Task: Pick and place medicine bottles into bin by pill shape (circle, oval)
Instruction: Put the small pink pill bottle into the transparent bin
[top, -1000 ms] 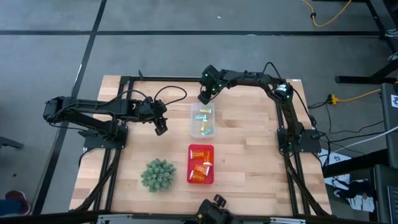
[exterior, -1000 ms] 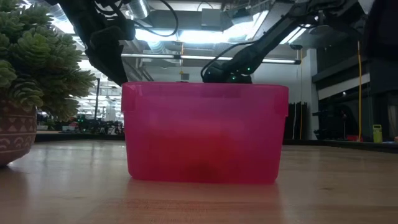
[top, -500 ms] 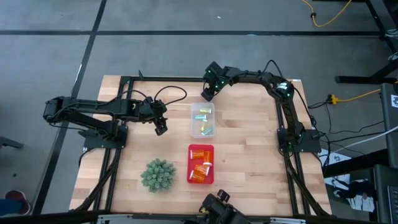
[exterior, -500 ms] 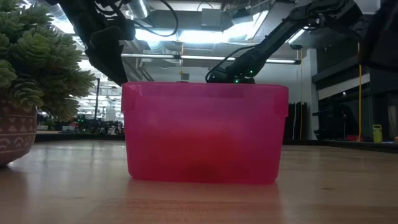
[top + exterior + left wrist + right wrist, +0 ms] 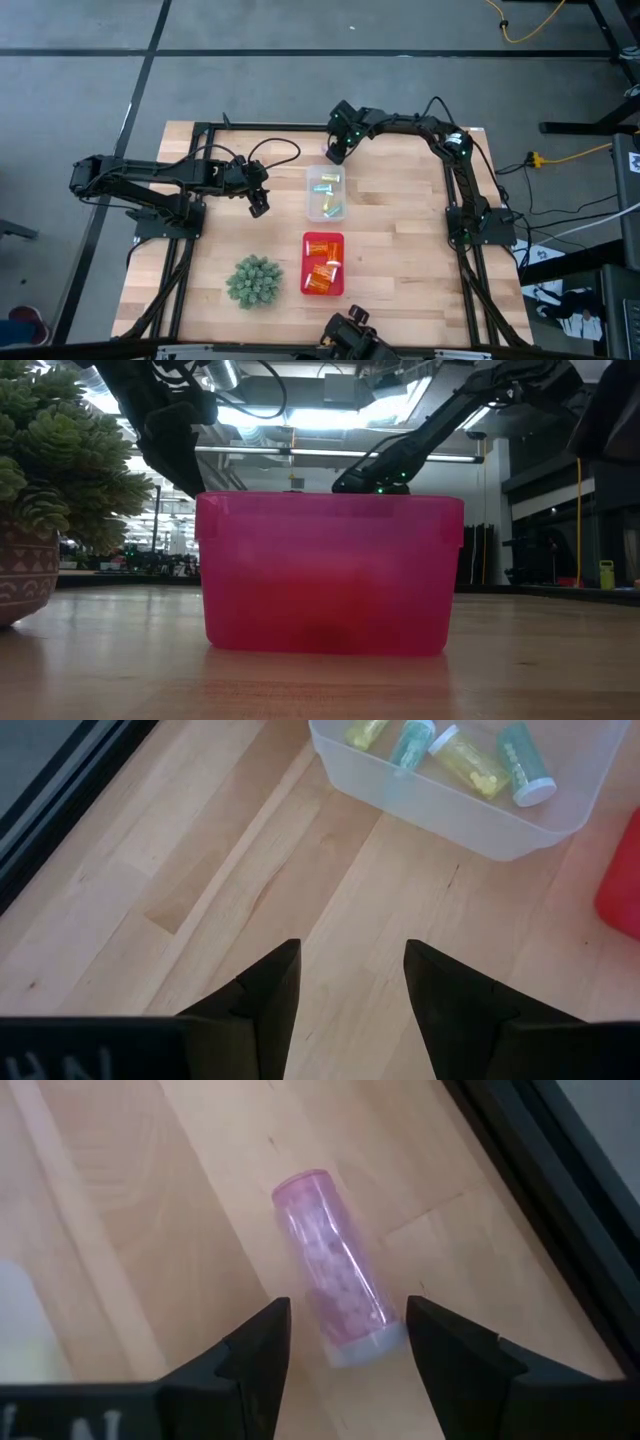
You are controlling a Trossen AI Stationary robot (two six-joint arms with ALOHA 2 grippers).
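1. Grey floor surrounds a pale wooden table in the middle of the high view; a yellow cable lies on the floor at upper right.
2. At table centre sits a clear bin; just below it in the frame, a red bin.
3. Four pastel vials lie in the clear bin. The left wrist view shows them at upper right: yellow, yellow-green and two teal.
4. Orange bottles with white caps lie in the red bin.
5. A pink vial lies on its side on bare wood, outside both bins. The right wrist view shows it at mid-frame, its white cap toward the fingers and pills visible inside.
6. The right gripper hangs at upper centre of the high view, just above the clear bin in the frame. Its fingers stand apart, one on either side of the vial's cap end, not clamped on it.
7. The left gripper hangs left of the clear bin at mid-frame. Its fingers are apart over bare wood, holding nothing.
8. A spiky green plant stands at lower left of the table, beside the red bin.
9. From the low view the red bin fills the middle, with the plant's patterned pot at the left edge.
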